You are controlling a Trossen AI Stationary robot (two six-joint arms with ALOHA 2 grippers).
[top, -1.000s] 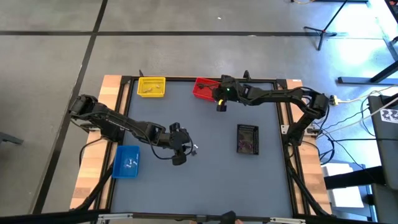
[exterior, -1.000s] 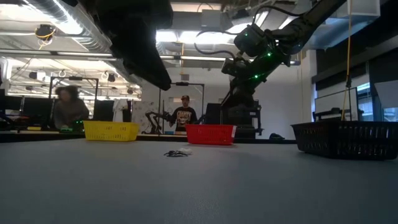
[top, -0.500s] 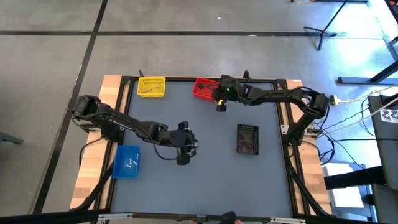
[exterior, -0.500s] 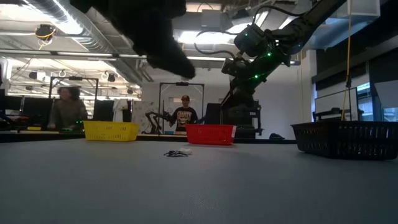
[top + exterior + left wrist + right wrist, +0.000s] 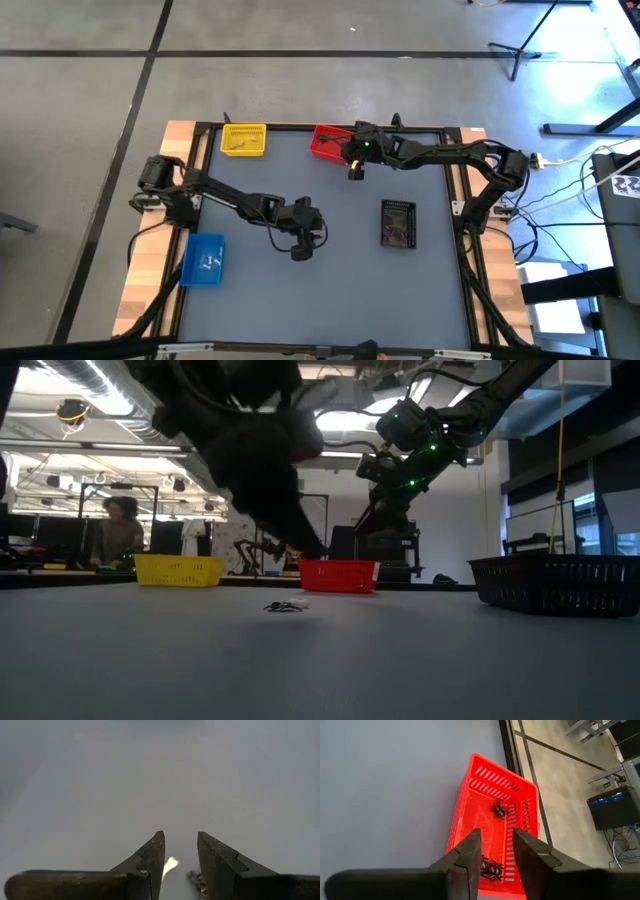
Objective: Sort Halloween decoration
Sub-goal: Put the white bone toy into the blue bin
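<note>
- Broadly, grey table (image 5: 350, 290): carries four small bins and sits under both dark arms.
- Left arm (image 5: 225, 197): reaches from the table's left edge to mid-table, between the blue bin and the black bin.
- Right arm (image 5: 440, 153): stretches from the right edge along the far side to the red bin.
- Black bin (image 5: 398, 222): stands right of centre, with trinkets inside too small to tell apart.
- Blue bin (image 5: 205, 258): sits near the left edge, holding pale bits.
- Yellow bin (image 5: 243, 139): sits at the far edge, just beside the red bin, with a few pale bits inside.
- Red bin (image 5: 492, 815): holds two dark spider-like trinkets (image 5: 499, 809), one mid-bin and one nearer the fingers.
- Left gripper (image 5: 180, 837): hangs over the table, jaws parted by a clear gap, clamping nothing.
- Right gripper (image 5: 495, 832): hovers above the red bin, jaws a narrow gap apart, nothing between them.
- White trinket (image 5: 170, 865): lies on the table below the left gripper's gap.
- Dark trinket (image 5: 197, 877): lies just beside the white one, partly hidden by a finger.
</note>
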